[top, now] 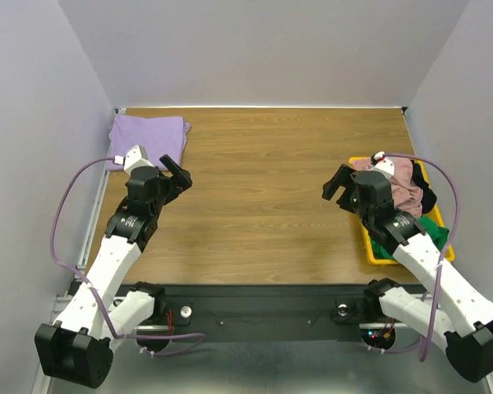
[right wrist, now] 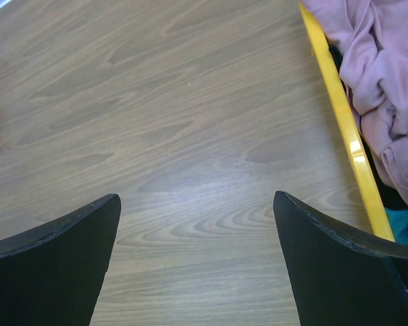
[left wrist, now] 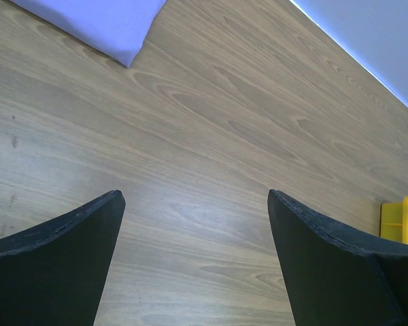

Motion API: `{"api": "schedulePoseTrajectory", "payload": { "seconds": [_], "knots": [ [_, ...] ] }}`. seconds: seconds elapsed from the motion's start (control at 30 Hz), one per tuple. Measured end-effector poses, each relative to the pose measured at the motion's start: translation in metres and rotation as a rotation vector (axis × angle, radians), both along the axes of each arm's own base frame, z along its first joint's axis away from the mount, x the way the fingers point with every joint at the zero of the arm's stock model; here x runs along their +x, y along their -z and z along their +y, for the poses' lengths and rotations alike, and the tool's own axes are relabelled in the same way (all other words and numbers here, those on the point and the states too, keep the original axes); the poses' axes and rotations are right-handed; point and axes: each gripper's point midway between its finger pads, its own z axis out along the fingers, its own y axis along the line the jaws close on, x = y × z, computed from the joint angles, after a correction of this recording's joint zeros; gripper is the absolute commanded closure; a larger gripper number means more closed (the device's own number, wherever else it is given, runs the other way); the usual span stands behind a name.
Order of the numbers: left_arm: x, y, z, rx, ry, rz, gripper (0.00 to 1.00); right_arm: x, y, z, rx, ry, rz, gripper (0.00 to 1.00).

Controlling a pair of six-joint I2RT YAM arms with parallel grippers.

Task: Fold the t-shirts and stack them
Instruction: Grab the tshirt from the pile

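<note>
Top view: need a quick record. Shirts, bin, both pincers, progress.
folded: lavender shirt, flat at the far left corner of the table
unfolded: heap in the yellow bin at the right edge; pink shirt on top, black shirt and green shirt under it
left pincer: open, empty, over bare wood near the lavender shirt
right pincer: open, empty, just left of the bin's rim
progress: one shirt folded, the rest not yet taken out
</note>
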Motion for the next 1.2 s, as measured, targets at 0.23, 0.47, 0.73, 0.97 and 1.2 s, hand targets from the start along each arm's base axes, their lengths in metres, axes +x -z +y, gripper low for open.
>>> {"api": "schedulePoseTrajectory", "payload": {
  "seconds": [0.23,0.47,0.73,0.97,1.2],
  "knots": [
    [0.000,0.001,-0.002,-0.016,0.000,0.005,0.01,0.007,-0.021,-0.010,-0.028,0.053,-0.054,0.00],
    [0.002,0.017,-0.020,-0.018,0.058,0.060,0.01,0.035,-0.040,-0.037,-0.123,0.217,-0.054,0.00],
    [0.006,0.027,-0.042,-0.021,0.124,0.081,0.01,0.083,-0.034,-0.111,-0.209,0.435,0.045,0.00],
    [0.010,0.035,-0.048,-0.016,0.138,0.099,0.01,0.108,0.009,-0.180,-0.202,0.547,0.205,0.03],
    [0.013,0.042,-0.053,-0.012,0.151,0.114,0.01,0.147,0.063,-0.200,-0.162,0.509,0.344,0.53]
  ]
}}
